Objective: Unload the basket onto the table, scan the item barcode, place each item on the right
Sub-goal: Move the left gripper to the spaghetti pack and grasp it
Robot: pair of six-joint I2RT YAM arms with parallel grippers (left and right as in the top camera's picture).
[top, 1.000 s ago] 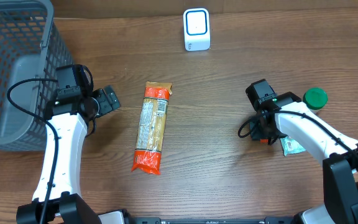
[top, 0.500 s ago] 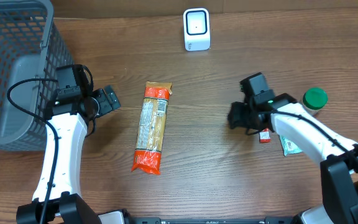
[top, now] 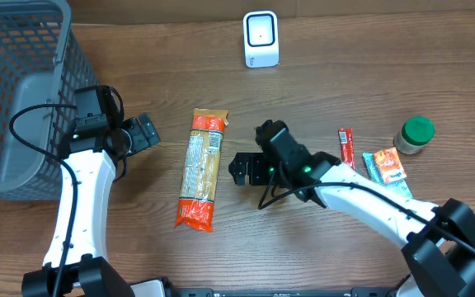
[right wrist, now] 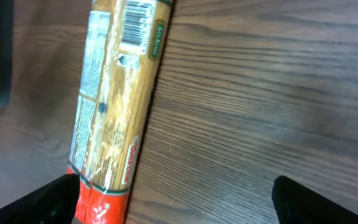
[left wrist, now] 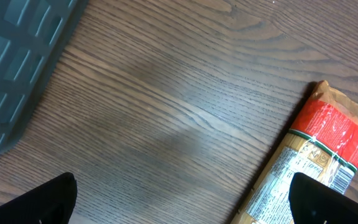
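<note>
Wood-grain desk [top: 320, 82] carried a grey basket [top: 15, 82] at its far left corner, and just right of it your left gripper [top: 148, 132] hung with jaws spread wide, holding nothing. Near the middle lay the pasta packet [top: 202, 169], barcode up, with your right gripper [top: 236, 169] just beside it, jaws wide apart and empty, and the white scanner [top: 261, 39] at the far edge. Toward the right edge you had a red stick packet [top: 346, 147], a teal sachet [top: 383, 165] and a green-lidded jar [top: 415, 134].

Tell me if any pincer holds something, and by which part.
Nothing is held: left pincer and right pincer are both open; the pasta packet lies untouched.
</note>
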